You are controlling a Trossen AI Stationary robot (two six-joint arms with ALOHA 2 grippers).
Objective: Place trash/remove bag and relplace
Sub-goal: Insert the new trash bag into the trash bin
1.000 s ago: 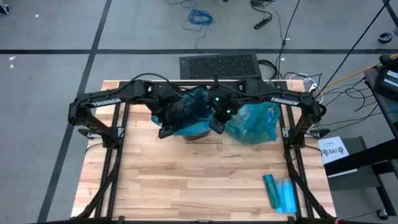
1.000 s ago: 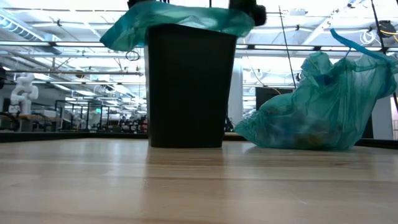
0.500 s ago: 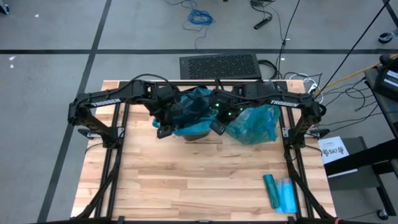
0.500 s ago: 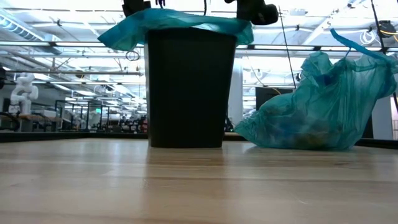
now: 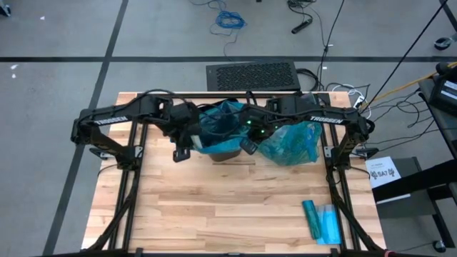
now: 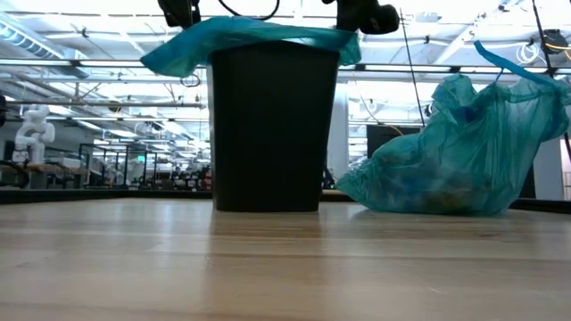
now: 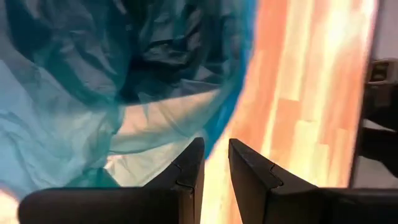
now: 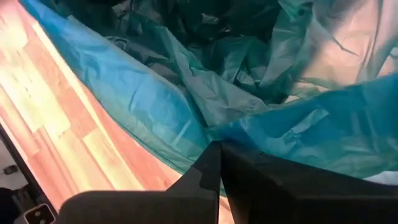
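Before you stands the black plastic waste bin (image 6: 268, 125) at the table's far middle, a thin teal plastic liner (image 6: 254, 36) draped over its rim. The left gripper (image 7: 214, 163) sits at the bin's left edge, fingers slightly apart, the liner's loose hem just beside them, apparently not between them. The right gripper (image 8: 219, 163), at the right rim, is pressed together on the liner. The trash lies in the knotted teal bag (image 6: 455, 152), right of the bin.

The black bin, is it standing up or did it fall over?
Standing up. The black bin stands straight on the table in the low view, with a teal bag draped over its rim.
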